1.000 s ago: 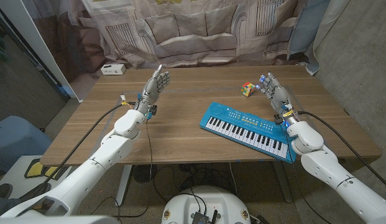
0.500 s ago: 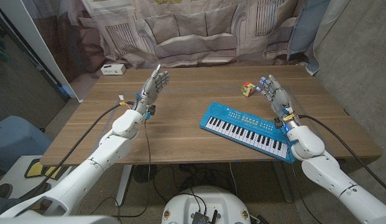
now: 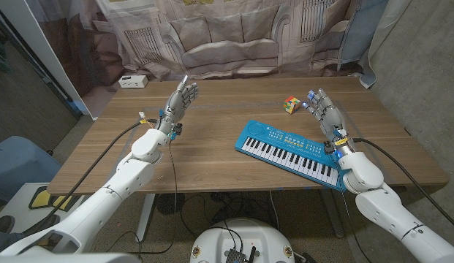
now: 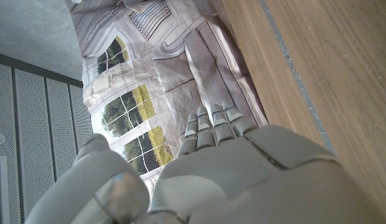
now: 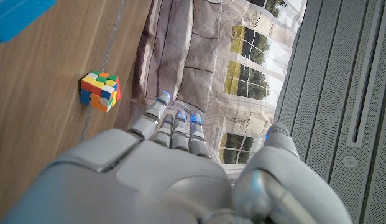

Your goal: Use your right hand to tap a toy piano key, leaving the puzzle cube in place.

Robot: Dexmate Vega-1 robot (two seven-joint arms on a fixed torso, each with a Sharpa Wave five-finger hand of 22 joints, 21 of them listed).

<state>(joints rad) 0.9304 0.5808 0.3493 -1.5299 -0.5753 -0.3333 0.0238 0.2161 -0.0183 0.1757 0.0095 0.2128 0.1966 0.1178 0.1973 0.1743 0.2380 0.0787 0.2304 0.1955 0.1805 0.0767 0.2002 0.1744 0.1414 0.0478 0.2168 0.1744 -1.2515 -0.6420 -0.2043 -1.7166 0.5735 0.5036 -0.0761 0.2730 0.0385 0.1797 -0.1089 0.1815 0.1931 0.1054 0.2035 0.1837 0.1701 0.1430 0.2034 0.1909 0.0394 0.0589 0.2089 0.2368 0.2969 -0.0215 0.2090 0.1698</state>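
A blue toy piano (image 3: 289, 152) with white and black keys lies at an angle on the right half of the wooden table; a corner of the piano (image 5: 15, 18) also shows in the right wrist view. A multicoloured puzzle cube (image 3: 292, 104) (image 5: 99, 91) sits on the table beyond the piano's far end. My right hand (image 3: 324, 112) (image 5: 174, 168) is raised above the piano's right side, fingers apart and empty, just to the right of the cube and not touching it. My left hand (image 3: 180, 101) (image 4: 217, 168) is raised over the left middle of the table, fingers straight, holding nothing.
A small white box (image 3: 131, 82) sits at the table's far left corner. A printed cloth backdrop (image 3: 234, 36) hangs behind the far edge. Cables run along both arms. Bare wood (image 3: 205, 146) lies between the hands.
My right arm has drifted slightly to the right and toward the near edge; the hand stays raised and empty. The piano, the cube and my left hand have not moved.
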